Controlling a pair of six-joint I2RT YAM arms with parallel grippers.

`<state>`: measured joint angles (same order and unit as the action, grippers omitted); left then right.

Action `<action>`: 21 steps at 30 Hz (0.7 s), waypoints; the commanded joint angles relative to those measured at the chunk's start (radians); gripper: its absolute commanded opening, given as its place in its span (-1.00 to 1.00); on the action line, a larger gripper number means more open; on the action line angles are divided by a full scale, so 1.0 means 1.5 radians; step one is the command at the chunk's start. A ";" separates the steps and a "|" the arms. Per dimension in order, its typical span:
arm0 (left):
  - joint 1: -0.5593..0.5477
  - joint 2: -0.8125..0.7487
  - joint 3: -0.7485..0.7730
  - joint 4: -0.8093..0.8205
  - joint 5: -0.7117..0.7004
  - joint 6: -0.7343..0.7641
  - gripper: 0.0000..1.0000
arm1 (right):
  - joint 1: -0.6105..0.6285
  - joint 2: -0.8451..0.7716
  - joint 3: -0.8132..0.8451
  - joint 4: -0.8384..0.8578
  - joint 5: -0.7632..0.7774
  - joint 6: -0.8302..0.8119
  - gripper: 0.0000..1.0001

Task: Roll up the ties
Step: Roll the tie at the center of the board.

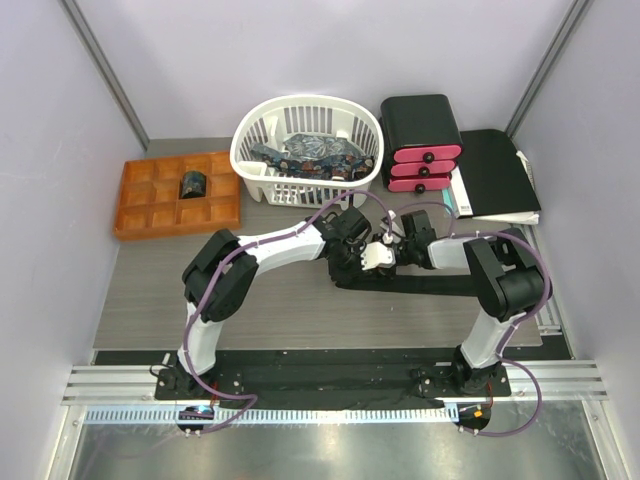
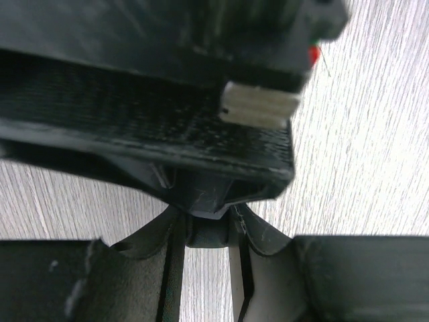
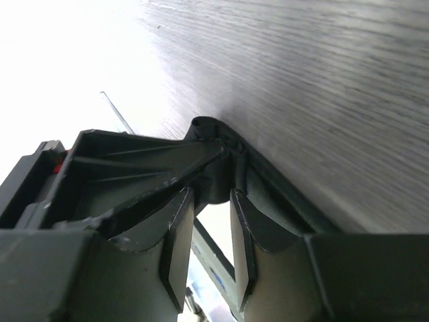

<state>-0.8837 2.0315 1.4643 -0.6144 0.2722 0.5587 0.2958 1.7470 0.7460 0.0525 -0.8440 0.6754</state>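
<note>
A plain black tie [image 1: 430, 284] lies flat across the table in front of the arms, its left end bunched up between my two grippers. My left gripper [image 1: 360, 256] and right gripper [image 1: 388, 250] meet tip to tip over that end. In the left wrist view my left gripper [image 2: 208, 231] is shut on a small black roll of the tie [image 2: 209, 235]. In the right wrist view my right gripper [image 3: 213, 191] is part open at the same bunched black fabric [image 3: 216, 176]. A rolled dark tie [image 1: 192, 185] sits in the wooden tray [image 1: 140, 215]. Patterned blue ties [image 1: 312, 155] lie in the white basket [image 1: 250, 150].
A black box with pink drawers [image 1: 422, 150] stands at the back right, next to a flat black folder [image 1: 495, 170] on papers. The tray is at the back left. The right gripper's body [image 2: 167, 100] fills the upper left wrist view.
</note>
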 commanded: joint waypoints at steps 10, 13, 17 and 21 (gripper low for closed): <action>-0.006 0.079 -0.038 -0.058 -0.040 0.011 -0.34 | 0.014 0.031 -0.005 0.062 0.017 -0.011 -0.97; 0.002 0.069 -0.043 -0.052 -0.039 0.012 -0.20 | 0.001 0.031 -0.006 0.018 0.030 -0.041 -0.98; 0.029 0.034 -0.045 -0.054 -0.002 0.012 0.09 | -0.018 0.033 -0.003 -0.031 0.045 -0.081 -0.97; 0.078 -0.036 -0.076 -0.015 0.087 0.011 0.30 | -0.035 0.045 -0.002 -0.056 0.046 -0.100 -0.97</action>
<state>-0.8528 2.0232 1.4303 -0.5983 0.3134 0.5774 0.2684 1.7962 0.7406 0.0750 -0.8589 0.6182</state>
